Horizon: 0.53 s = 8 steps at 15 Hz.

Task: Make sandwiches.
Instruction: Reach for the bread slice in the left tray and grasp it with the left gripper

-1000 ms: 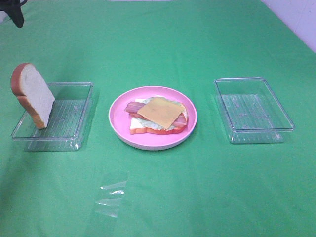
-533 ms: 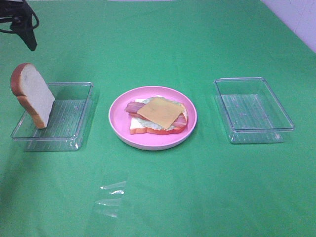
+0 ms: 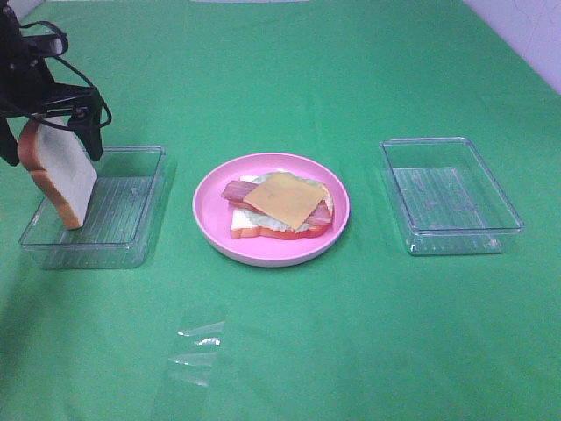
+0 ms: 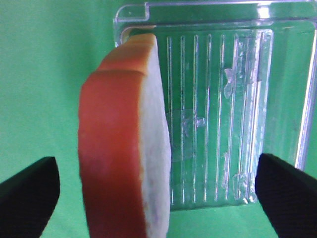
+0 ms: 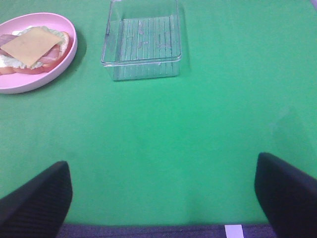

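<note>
Straddling the upright bread slice (image 3: 60, 175), with the left gripper (image 3: 51, 140) spread wide, one finger on the crust side and the other on the white face, neither yet touching by the look of the left wrist view. Standing on edge in the left tray (image 3: 123, 237), at its end farthest from the plate, leaning slightly, long axis running up from the tray floor toward the gripper above. Lying directly beneath and between the open fingers, so a straight descent and squeeze across the thin dimension looks like the move called for. Clearly the nearer arm; right gripper (image 5: 163, 198) also spread apart, holding nothing, hanging over bare green cloth (image 3: 289, 351) well away from the slice, near the right tray (image 5: 141, 42).

Sitting on the pink plate (image 3: 210, 219), between the two trays, the half-built sandwich (image 3: 280, 209): white bread underneath, ruffled green lettuce, reddish bacon strip, flat square of yellow cheese on top, no lid slice yet.

Looking smooth, foam-like or rubbery on the bread: orange-brown glossy crust, matte off-white face, rounded top. Likely to give a little under the pads and to tip if nudged on one side only. Clear, rigid, ribbed plastic for both trays, with scuffed patches on the floors. Soft, even, matte cloth over the table. Lying nearer the camera, a crinkled scrap of clear film (image 3: 197, 351).
</note>
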Available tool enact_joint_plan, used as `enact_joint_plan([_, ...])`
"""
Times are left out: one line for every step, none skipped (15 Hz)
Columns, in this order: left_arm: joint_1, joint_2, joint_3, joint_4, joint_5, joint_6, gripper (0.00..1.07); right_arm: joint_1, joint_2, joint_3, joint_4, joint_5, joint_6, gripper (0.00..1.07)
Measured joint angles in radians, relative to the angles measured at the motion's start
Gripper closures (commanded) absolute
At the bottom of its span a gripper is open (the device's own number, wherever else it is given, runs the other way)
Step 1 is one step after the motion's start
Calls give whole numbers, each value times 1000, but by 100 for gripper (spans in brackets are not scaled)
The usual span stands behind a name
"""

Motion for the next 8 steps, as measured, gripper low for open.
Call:
enact_joint_plan([0,12,0,0,0,1,8,0,0,0,0,0,0,12])
enact_joint_plan([0,22,0,0,0,1,8,0,0,0,0,0,0,12])
enact_joint_plan([0,26,0,0,0,3,11,0,0,0,0,0,0,12])
enact_joint_plan([0,27,0,0,0,9,16,0,0,0,0,0,0,12])
enact_joint_plan([0,27,0,0,0,14,20,0,0,0,0,0,0,12])
enact_joint_plan([0,27,0,0,0,19,32,0,0,0,0,0,0,12])
enact_joint_plan([0,27,0,0,0,23,54,0,0,0,0,0,0,12])
enact_joint_plan([0,27,0,0,0,23,60,0,0,0,0,0,0,12])
